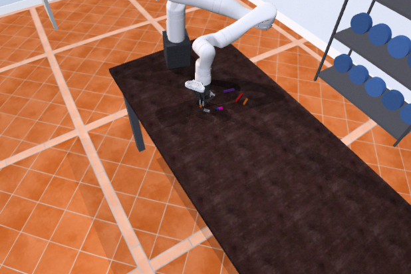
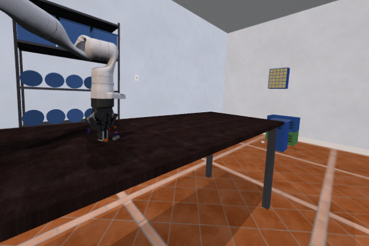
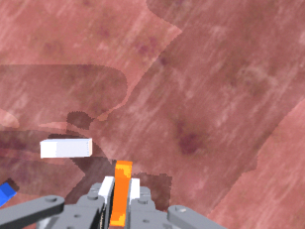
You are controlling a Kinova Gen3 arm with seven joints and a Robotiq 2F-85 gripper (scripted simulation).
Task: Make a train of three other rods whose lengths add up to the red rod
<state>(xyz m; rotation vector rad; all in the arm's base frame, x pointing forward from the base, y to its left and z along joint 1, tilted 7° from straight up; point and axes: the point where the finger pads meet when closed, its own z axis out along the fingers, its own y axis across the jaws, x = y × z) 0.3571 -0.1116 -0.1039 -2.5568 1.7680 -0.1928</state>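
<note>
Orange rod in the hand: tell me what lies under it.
The hand is shut on the orange rod. Below it shows dark table and shadow. Whether the rod touches the table cannot be told; its near end is hidden between the fingers.

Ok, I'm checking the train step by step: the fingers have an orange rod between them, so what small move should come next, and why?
Probably a short straight lift. The gripper is shut on the orange rod, which looks low at the table, and the grey rod lies close beside it. Lifting first should keep the grey rod and the blue rod undisturbed before carrying the orange one into line.
</note>
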